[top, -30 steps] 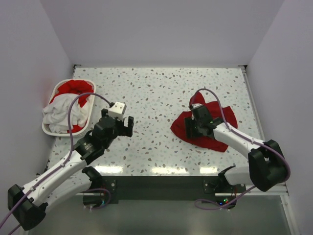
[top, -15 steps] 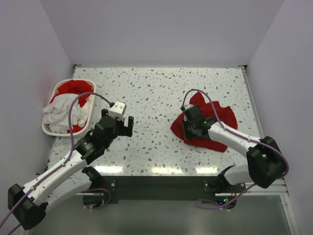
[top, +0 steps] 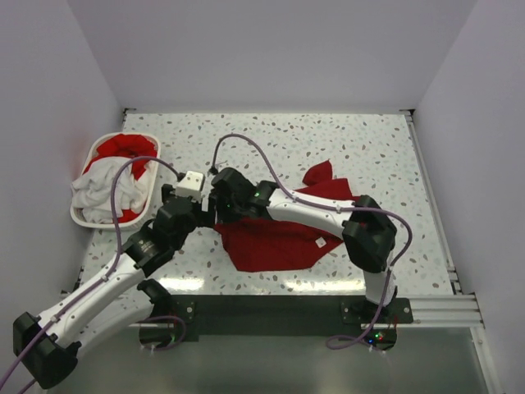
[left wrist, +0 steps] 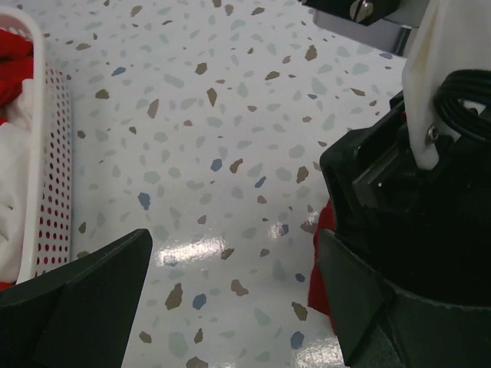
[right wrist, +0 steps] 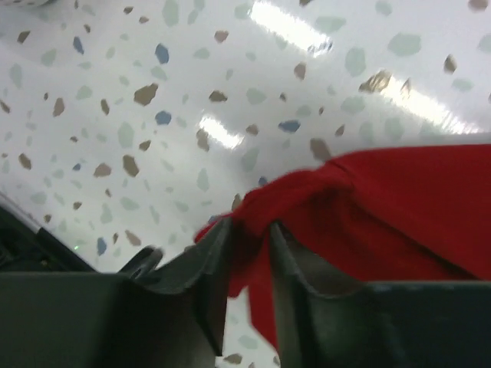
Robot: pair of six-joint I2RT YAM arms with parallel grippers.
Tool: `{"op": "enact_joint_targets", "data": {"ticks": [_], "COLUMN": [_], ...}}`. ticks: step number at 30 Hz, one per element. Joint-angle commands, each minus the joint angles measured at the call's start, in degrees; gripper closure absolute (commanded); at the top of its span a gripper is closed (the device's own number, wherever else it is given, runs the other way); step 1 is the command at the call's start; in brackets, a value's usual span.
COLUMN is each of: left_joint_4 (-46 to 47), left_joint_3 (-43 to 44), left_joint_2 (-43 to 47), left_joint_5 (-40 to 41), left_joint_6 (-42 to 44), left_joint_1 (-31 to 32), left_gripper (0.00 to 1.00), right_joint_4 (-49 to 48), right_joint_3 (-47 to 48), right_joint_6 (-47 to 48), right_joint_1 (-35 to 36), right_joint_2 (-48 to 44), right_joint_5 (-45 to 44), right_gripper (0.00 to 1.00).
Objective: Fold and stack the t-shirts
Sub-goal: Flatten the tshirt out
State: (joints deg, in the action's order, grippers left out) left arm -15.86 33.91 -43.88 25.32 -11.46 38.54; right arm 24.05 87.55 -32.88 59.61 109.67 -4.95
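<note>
Right wrist cam shows the right gripper [right wrist: 247, 241] pinching the red t-shirt [right wrist: 383, 199], freshly dragged leftward and trailing spread-out behind it, right next to the open left gripper [left wrist: 230, 303], so it looks about fold-ready.

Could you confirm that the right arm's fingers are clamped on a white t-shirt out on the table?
Not quite: the right wrist view shows the right arm's fingers clamped on a red t-shirt, not a white one, out on the table.

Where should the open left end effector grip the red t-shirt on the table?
Probably the left end of the deep red cloth t-shirt, approached from the left: it is held up at the right end effector's fingers.
</note>
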Motion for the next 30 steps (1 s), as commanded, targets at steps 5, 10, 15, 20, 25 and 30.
{"op": "enact_joint_targets", "data": {"ticks": [5, 10, 15, 20, 25, 30], "left_joint_4": [3.6, 3.5, 3.5, 1.6, -3.8, -8.0], "left_joint_3": [-0.7, -0.5, -0.6, -0.2, 0.4, -3.0], "left_joint_2": [2.5, 1.9, 1.3, -0.7, -2.9, -3.6], "left_joint_5": [0.9, 0.2, -0.2, 0.3, 1.0, 0.5], "left_joint_6": [-1.6, -2.0, -2.4, -4.3, -12.2, -22.8], "left_joint_1": [0.5, 0.4, 0.5, 0.5, 0.4, 0.5], "left_gripper": [0.05, 0.05, 0.05, 0.04, 0.03, 0.00], "right_joint_4": [2.1, 1.5, 2.0, 3.5, 5.0, 4.6], "right_joint_3": [4.7, -14.5, -28.3, -31.9, -32.8, -34.3], "right_joint_6": [2.6, 3.8, 6.9, 10.5, 12.3, 12.3], "right_joint_1": [-0.4, -6.8, -14.0, -17.4, -20.0, -20.2], "right_joint_2": [-2.5, -17.1, -26.6, -30.4, -29.9, -30.5], "right_joint_5": [-6.9, -9.5, -9.7, -12.7, -12.5, -9.3], "right_gripper": [0.48, 0.47, 0.43, 0.34, 0.30, 0.28]}}
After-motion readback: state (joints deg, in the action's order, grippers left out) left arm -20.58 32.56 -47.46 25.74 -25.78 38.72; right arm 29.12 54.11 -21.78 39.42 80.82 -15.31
